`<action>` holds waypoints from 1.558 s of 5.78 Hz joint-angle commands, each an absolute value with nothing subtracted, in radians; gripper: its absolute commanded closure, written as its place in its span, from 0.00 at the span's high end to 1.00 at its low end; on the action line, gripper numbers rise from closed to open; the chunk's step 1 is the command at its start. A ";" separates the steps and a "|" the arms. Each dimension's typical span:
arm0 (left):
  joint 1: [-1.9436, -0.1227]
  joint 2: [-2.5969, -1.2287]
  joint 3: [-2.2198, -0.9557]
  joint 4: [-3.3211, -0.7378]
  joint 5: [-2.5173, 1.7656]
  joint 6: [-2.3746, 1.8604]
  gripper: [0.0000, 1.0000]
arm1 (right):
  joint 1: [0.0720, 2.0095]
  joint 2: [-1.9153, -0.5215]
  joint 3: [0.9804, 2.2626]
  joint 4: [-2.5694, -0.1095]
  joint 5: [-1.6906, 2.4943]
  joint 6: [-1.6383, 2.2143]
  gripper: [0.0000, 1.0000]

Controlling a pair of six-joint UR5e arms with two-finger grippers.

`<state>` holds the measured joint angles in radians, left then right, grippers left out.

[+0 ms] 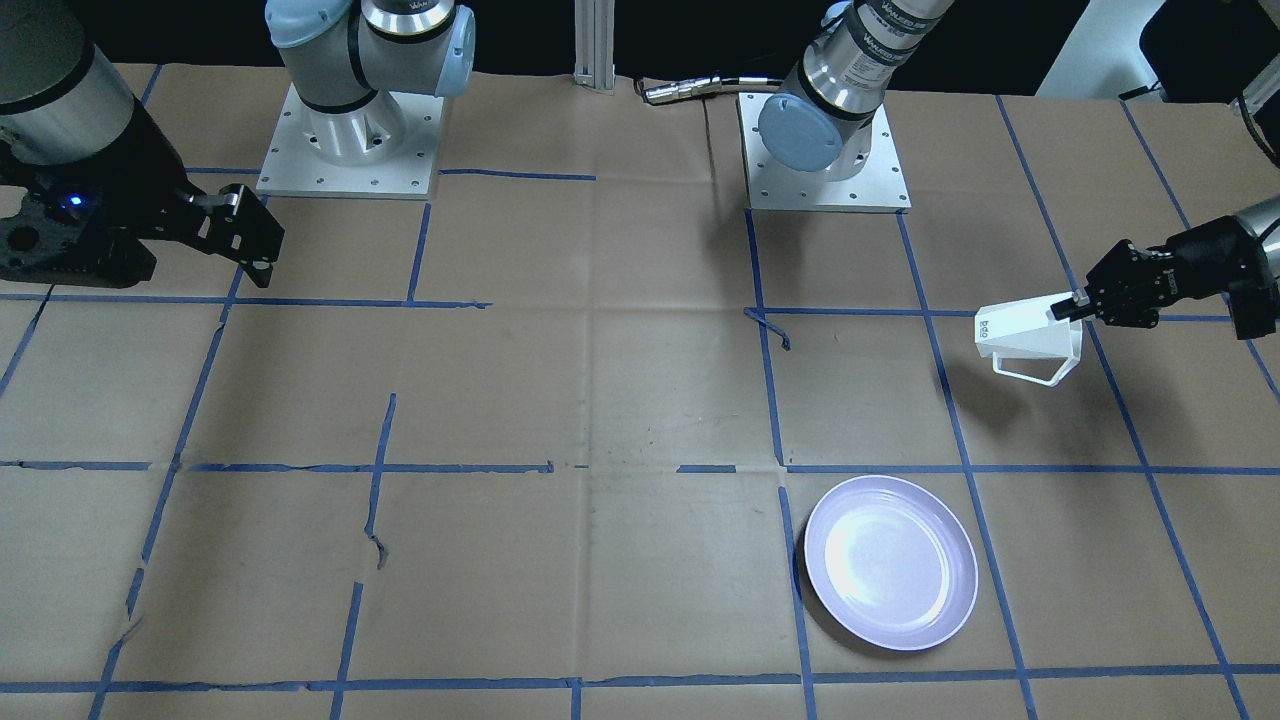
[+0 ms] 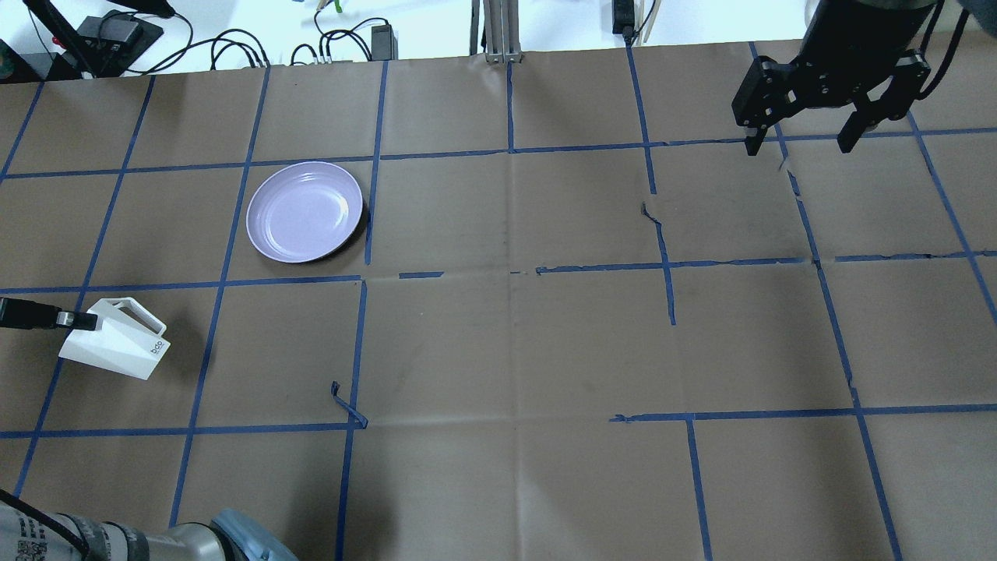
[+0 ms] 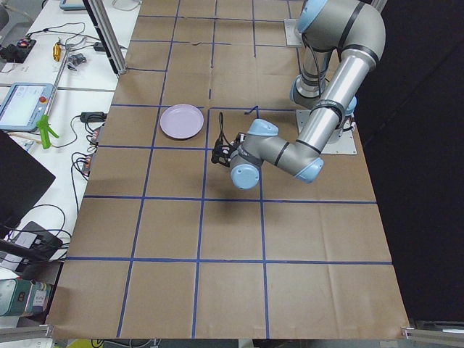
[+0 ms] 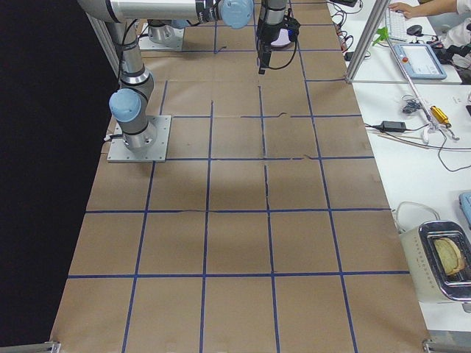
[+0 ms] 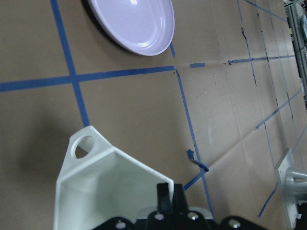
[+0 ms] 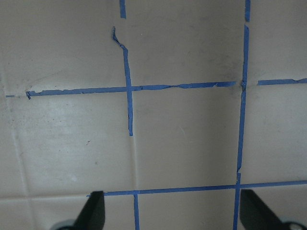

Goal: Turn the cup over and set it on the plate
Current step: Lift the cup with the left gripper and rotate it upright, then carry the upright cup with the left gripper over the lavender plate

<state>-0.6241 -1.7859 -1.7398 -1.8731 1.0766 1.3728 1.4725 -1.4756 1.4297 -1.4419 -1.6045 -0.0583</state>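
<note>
My left gripper is shut on the rim of the white faceted cup and holds it tilted above the table. The cup's rim is toward the gripper and its handle points toward the plate side. In the left wrist view the cup fills the lower left, its wall pinched between the fingers. The lavender plate lies empty on the table, apart from the cup. My right gripper is open and empty, high over the far right of the table.
Brown paper with blue tape grid lines covers the table. The arm bases stand at the robot's edge. Cables and devices lie beyond the far table edge. A loose curl of tape sticks up.
</note>
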 commanded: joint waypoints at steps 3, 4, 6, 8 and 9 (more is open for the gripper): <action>-1.021 -1.569 -1.741 -1.474 1.129 1.055 0.01 | 1.473 -1.476 1.430 -1.442 -1.605 -0.058 1.00; -1.151 -1.604 -1.756 -1.287 1.217 0.975 0.01 | 1.473 -1.476 1.430 -1.443 -1.605 -0.058 1.00; -1.303 -1.740 -1.756 -1.018 1.355 0.851 0.01 | 1.471 -1.476 1.430 -1.442 -1.605 -0.058 1.00; -1.385 -1.825 -1.781 -0.835 1.402 0.838 0.01 | 1.473 -1.476 1.430 -1.442 -1.605 -0.058 1.00; -1.388 -1.844 -1.823 -0.756 1.404 0.838 0.01 | 1.473 -1.476 1.430 -1.442 -1.605 -0.058 1.00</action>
<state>-1.3782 -1.8204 -1.7920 -0.8300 1.3986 0.8397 1.4726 -1.4758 1.4296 -1.4420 -1.6046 -0.0583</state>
